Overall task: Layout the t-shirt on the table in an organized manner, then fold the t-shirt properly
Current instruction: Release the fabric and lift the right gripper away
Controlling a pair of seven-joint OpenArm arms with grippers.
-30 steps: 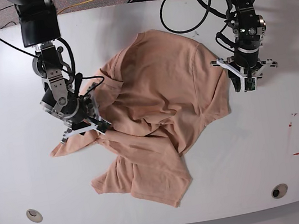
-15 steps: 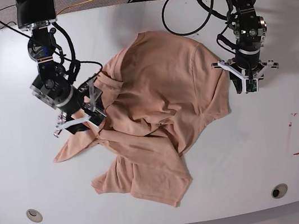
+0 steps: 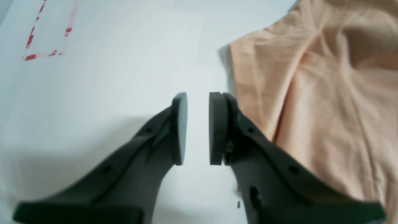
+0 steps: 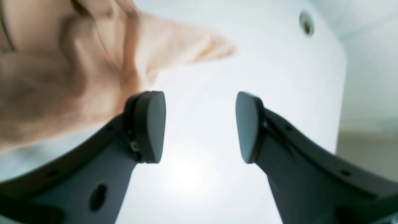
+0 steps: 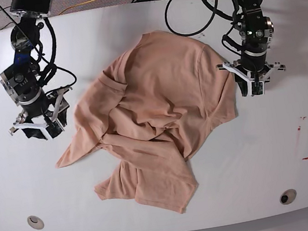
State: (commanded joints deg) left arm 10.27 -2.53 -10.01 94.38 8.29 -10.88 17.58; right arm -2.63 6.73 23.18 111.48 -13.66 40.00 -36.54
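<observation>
Both grippers are empty: left gripper (image 5: 256,83) nearly closed, right gripper (image 5: 37,123) wide open. To spread the crumpled t-shirt (image 5: 160,114) flat on the desk (image 5: 176,217), better pinch single-layer edges.

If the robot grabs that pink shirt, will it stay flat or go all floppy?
Probably floppy: the t-shirt already lies crumpled in soft folds, so it would likely droop from wherever it is pinched. It looks thin, so likely light. On the glossy table it may slide easily.
</observation>
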